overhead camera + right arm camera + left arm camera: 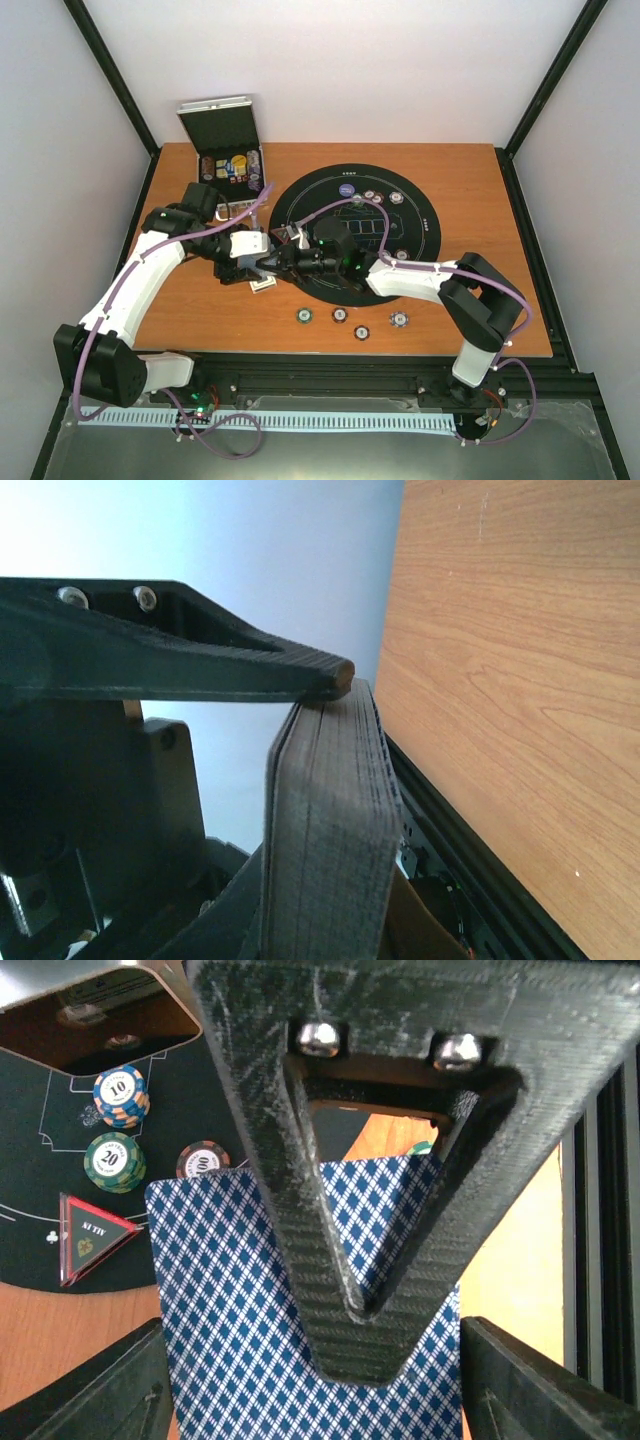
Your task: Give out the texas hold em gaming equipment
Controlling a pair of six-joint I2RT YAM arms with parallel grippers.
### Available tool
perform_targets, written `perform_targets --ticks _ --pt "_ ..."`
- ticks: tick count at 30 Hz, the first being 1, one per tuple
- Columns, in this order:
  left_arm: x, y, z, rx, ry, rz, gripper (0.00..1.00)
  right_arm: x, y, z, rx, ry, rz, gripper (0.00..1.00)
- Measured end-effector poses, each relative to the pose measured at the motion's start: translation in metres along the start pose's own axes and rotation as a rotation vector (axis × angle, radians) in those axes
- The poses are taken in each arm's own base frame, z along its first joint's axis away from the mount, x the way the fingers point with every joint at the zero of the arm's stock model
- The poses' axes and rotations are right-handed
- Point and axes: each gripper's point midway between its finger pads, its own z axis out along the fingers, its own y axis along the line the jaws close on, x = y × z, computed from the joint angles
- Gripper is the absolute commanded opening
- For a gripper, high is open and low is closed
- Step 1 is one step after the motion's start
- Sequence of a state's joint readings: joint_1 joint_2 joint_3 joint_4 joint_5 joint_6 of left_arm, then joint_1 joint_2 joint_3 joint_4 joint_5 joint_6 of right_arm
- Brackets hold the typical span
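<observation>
At the left rim of the black mat [300,200], towards the middle of the desk [450,300], the two grippers are found tip to tip. The deck [240,1310] is clamped flat by the right gripper [284,263]. One V-shaped finger [362,1345] is laid across the blue-diamond back, and from the right wrist its tip is seen pressed on the stack's top edge (the lower finger is hidden). The left gripper [261,268] is set astride the same deck, with a finger just beside each long edge; whether the cards are gripped by it cannot be told. Beyond the deck, on the mat, a red triangular marker [92,1235] is laid flat. Near it are seen a stack of "20" chips [115,1160], a stack of "10" chips [120,1095] and a single "100" chip [203,1158], partly hidden by the deck. Four single chips [340,316] are spread along the desk's near edge, well apart from the deck. At the far left corner the case [225,160] is stood open.
</observation>
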State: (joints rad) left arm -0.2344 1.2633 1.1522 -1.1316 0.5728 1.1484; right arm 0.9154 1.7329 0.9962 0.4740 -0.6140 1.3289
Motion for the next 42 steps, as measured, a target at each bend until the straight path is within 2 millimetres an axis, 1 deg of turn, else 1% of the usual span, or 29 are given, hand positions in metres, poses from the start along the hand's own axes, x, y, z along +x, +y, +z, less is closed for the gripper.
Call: perform_targets --ticks 2,6,10,12,19,22,26,27,35,42 --pt "0.000 0.000 0.000 0.000 0.002 0.003 0.76 0.001 -0.001 0.001 0.004 0.004 0.003 0.03" --pt "0.002 -0.001 0.001 0.005 0.006 0.008 0.84 0.002 -0.002 0.001 0.005 0.005 0.004 0.03" --pt "0.007 -0.006 0.006 0.026 0.015 0.002 0.88 0.003 -0.002 0.001 0.007 0.009 0.005 0.03" --pt "0.010 -0.009 0.008 0.034 0.020 -0.002 0.89 0.003 -0.002 0.001 0.006 0.010 0.006 0.03" --pt "0.015 -0.008 0.013 0.030 0.030 -0.001 0.81 0.004 -0.002 0.001 0.005 0.014 0.006 0.03" --pt "0.015 -0.007 0.013 0.024 0.031 0.001 0.74 0.004 -0.002 0.001 0.005 0.015 0.006 0.03" --pt "0.015 -0.004 0.013 0.015 0.032 0.005 0.62 0.004 -0.001 0.001 0.002 0.017 0.003 0.03" --pt "0.016 -0.004 0.013 0.013 0.035 0.003 0.61 0.004 0.001 0.001 -0.003 0.016 -0.001 0.03" --pt "0.016 -0.006 0.012 0.021 0.038 -0.002 0.62 0.005 0.000 0.002 0.001 0.018 -0.006 0.03" --pt "0.018 -0.007 0.010 0.018 0.048 -0.006 0.65 0.004 -0.002 0.004 0.033 0.023 -0.026 0.03"
